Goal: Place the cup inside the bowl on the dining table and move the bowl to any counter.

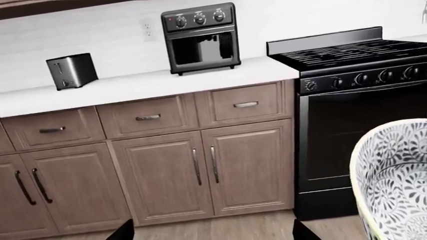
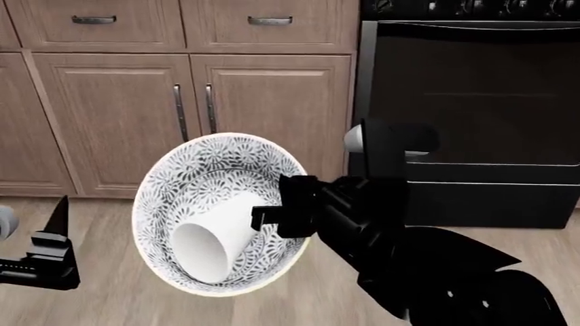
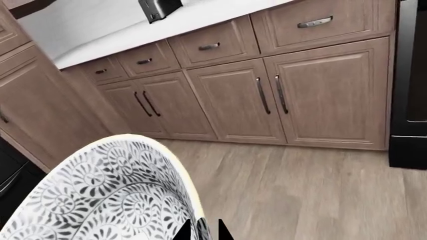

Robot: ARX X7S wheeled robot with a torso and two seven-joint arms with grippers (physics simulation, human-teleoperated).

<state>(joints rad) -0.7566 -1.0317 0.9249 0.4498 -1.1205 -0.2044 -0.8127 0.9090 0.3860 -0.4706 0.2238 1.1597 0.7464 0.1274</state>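
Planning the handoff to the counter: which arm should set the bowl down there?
Right. Its gripper already grips the bowl with the cup inside; the left gripper is open and empty.

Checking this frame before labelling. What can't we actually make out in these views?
- Right gripper: head view shows it at the bowl rim, but jaw contact is hidden by its own black body; right wrist view shows only fingertips.
- Left gripper: cut off by the head view's edge.
- Cup: lies on its side in the bowl; its base is hidden.
- Counter: absent from the head view.
- Toaster: controls too small.
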